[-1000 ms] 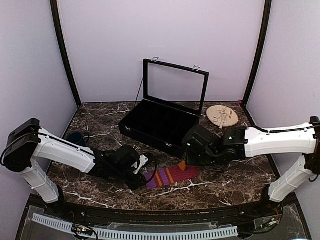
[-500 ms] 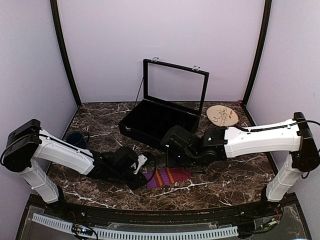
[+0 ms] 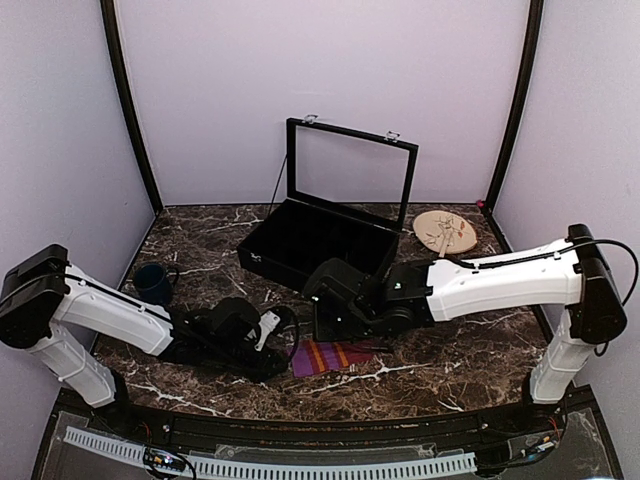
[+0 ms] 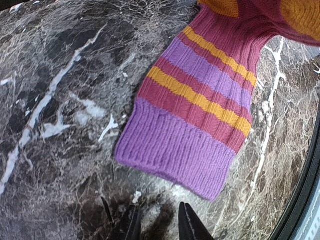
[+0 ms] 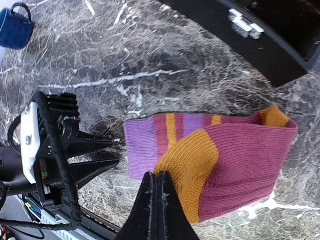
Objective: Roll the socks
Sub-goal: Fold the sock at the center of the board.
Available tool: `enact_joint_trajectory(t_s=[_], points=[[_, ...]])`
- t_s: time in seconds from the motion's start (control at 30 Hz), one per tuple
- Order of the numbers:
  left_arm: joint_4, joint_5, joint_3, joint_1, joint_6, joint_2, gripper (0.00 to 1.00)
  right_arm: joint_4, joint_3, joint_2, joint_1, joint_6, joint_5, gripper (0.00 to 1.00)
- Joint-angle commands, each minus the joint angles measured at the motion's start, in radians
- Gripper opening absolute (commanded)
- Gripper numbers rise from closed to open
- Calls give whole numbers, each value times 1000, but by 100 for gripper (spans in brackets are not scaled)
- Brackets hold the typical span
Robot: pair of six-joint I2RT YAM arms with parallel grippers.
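The striped sock [image 3: 335, 355] lay on the marble table [image 3: 450, 370] toward 6 o'clock, close to the near edge, with the black case [image 3: 320, 245] at 12 o'clock from it and the blue mug [image 3: 152, 281] far off toward 9 o'clock. I could not see a second sock anywhere. The right gripper [image 5: 156, 175] had its fingers pressed together on the edge of the orange toe [image 5: 192, 160], which was folded back over the sock body toward the purple cuff [image 4: 175, 155]. The left gripper [image 5: 118, 151] waited at 9 o'clock from the cuff, just beside it but not touching, with its fingers a little apart and nothing between them. To my eye the step was the first fold of the roll. To do it well, I thought, the right gripper should carry the toe low and straight toward 9 o'clock, so that the layers stay aligned. The left gripper should press or pinch the cuff flat, because the light fabric would otherwise slide on the smooth marble. The fold looked loose at the 3 o'clock end, so a tight start mattered.
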Motion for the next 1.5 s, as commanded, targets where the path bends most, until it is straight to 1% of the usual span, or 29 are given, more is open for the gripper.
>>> enact_joint_trajectory(t_s=[0.0, 0.37, 0.57, 1.03, 1.47], points=[[2, 11, -48, 14, -37, -49, 28, 43, 43, 35, 21, -19, -17, 0], [18, 13, -112, 62, -88, -124, 27, 65, 84, 101, 33, -36, -47, 0], [3, 0, -119, 78, -94, -164, 27, 67, 110, 138, 34, -50, -70, 0], [-15, 1, -109, 89, -92, -168, 27, 65, 163, 221, 38, -93, -133, 0], [-40, 3, -92, 99, -76, -172, 27, 53, 204, 293, 35, -121, -146, 0]])
